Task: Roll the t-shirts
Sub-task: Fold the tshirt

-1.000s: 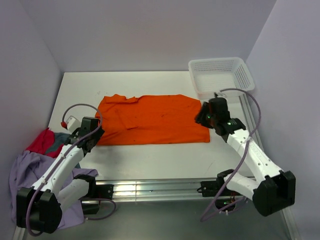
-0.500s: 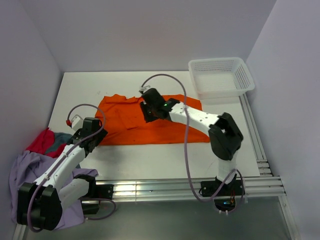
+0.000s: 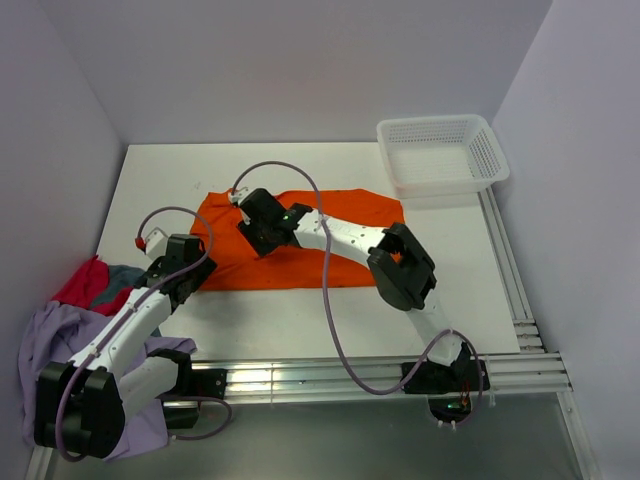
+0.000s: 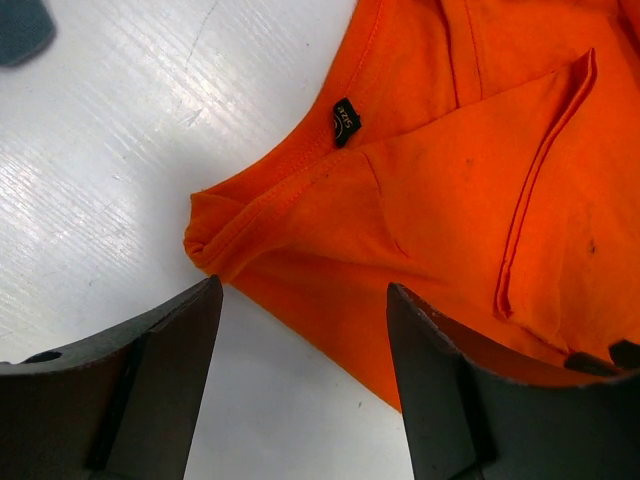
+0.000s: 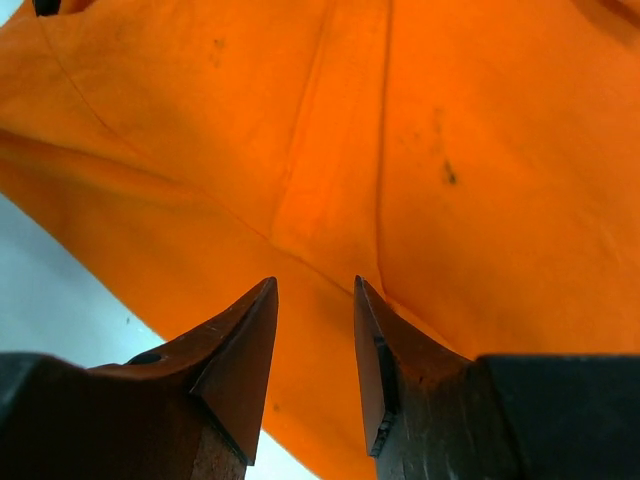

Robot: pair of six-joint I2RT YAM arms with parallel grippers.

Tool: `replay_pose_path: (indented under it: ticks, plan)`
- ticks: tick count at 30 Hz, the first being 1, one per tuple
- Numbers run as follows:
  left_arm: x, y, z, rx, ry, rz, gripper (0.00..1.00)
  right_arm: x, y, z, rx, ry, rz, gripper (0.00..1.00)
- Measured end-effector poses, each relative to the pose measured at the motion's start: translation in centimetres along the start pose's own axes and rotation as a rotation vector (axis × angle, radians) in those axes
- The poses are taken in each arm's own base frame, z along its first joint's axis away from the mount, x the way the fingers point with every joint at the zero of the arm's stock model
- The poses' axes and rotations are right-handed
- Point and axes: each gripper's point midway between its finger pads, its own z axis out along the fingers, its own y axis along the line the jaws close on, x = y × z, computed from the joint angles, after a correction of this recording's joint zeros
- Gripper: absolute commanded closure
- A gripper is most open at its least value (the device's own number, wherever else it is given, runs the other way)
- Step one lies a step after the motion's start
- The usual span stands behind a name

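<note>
White table (image 3: 300, 320) carries our orange shirt (image 3: 290, 272), long axis left to right; left gripper (image 4: 305, 290), wide open, sits at its collar end, right gripper (image 5: 314, 282) narrowly parted above it

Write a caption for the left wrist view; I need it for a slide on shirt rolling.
Open left end effector poised over the collar-side edge of the orange t-shirt on the white table.

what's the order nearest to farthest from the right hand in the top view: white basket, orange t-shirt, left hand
1. orange t-shirt, directly under the right hand
2. left hand, at the shirt's left edge
3. white basket, far right corner of the table
</note>
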Motion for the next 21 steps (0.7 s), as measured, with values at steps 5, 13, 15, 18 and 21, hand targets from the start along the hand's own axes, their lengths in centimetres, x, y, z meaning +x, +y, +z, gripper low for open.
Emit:
replay_pose_path:
  ticks: [5, 13, 15, 18, 21]
  plan:
    - [0.2, -0.1, 0.0, 0.008, 0.010, 0.012, 0.31, 0.2, 1.1, 1.6, -0.016, 0.015, -0.044, 0.56]
    - [0.9, 0.3, 0.5, -0.005, 0.028, 0.016, 0.37, 1.6, 2.2, 3.8, -0.033, 0.066, -0.076, 0.58]
    - [1.1, 0.4, 0.7, -0.007, 0.033, 0.017, 0.38, 2.1, 2.2, 4.0, -0.030, 0.078, -0.078, 0.60]
    - [1.3, 0.5, 0.9, -0.015, 0.040, 0.022, 0.38, 2.2, 2.0, 4.2, -0.021, 0.085, -0.081, 0.72]
    - [1.5, 0.7, 1.0, -0.023, 0.045, 0.025, 0.39, 2.1, 1.7, 4.3, -0.006, 0.082, -0.083, 0.90]
